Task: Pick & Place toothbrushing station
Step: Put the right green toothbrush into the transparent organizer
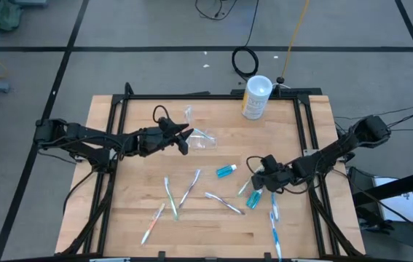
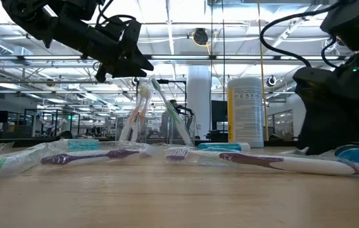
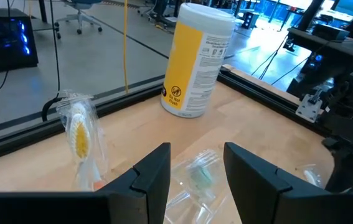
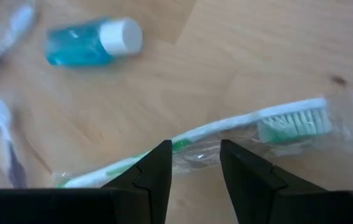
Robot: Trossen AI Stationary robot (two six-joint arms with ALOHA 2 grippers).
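wooden table framed by black rails, both dark arms reaching in over it. white canister with yellowish label upright at the far edge, right of centre. left gripper raised over the far-left part of the table, fingers spread with nothing between them, just beside a clear plastic holder lying on the wood; a wrapped toothbrush stands tilted near it. right gripper low at the right of the table, fingers spread, nothing pinched; a wrapped green-bristled toothbrush lies on the wood just past its fingertips. teal bottle with white cap lies near centre, just left of that gripper. more wrapped toothbrushes scattered flat over the near half, apart from the holder.
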